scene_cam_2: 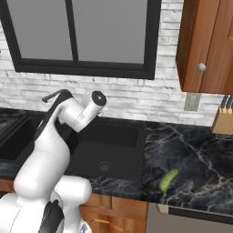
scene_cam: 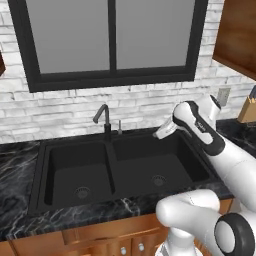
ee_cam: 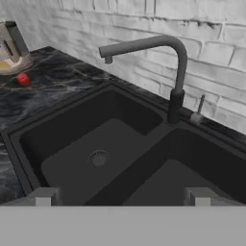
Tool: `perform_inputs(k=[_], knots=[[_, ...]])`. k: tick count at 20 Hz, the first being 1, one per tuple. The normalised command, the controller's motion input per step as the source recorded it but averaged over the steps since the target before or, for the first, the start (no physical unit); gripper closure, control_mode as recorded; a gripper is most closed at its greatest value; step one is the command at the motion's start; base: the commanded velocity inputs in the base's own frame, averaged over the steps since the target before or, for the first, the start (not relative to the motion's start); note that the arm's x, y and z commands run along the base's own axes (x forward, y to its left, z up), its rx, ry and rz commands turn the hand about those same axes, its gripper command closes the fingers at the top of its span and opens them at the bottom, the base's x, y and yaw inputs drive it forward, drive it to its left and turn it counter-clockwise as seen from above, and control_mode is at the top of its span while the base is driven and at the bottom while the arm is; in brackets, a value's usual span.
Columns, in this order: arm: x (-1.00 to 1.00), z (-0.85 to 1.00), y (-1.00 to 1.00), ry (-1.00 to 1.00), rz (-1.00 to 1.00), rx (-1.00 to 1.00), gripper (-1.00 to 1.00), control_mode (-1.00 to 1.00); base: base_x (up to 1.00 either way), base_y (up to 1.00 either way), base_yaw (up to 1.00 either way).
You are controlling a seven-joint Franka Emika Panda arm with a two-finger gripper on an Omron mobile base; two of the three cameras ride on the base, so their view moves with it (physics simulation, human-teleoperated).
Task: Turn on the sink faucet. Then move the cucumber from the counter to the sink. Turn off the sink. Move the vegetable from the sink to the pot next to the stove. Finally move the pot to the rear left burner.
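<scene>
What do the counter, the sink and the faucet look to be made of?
The counter: polished black marble, judging by pale veins and gloss.
The sink: matte black, perhaps composite or coated metal; no shine tells which.
The faucet: dark grey, smooth, likely metal with a satin finish.

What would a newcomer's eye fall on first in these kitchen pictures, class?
Most striking is the black double-basin sink sunk in the marble counter, with the slim gooseneck faucet rising at its back edge below the window. The white arm reaches over the right basin. A small green cucumber lies alone on the counter right of the sink.
</scene>
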Motion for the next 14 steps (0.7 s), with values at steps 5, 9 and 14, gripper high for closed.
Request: perform_inputs(k=[5, 9, 14], knots=[[0.17, -0.26, 0.10, -0.02, 0.23, 0.01, -1.00, -1.00, 0.00, 0.00, 0.00], [0.31, -0.24, 0.10, 0.00, 0.21, 0.00, -1.00, -1.00, 0.00, 0.00, 0.00], [0.17, -0.12, 0.07, 0.00, 0.12, 0.00, -1.00, -1.00, 0.00, 0.00, 0.00]])
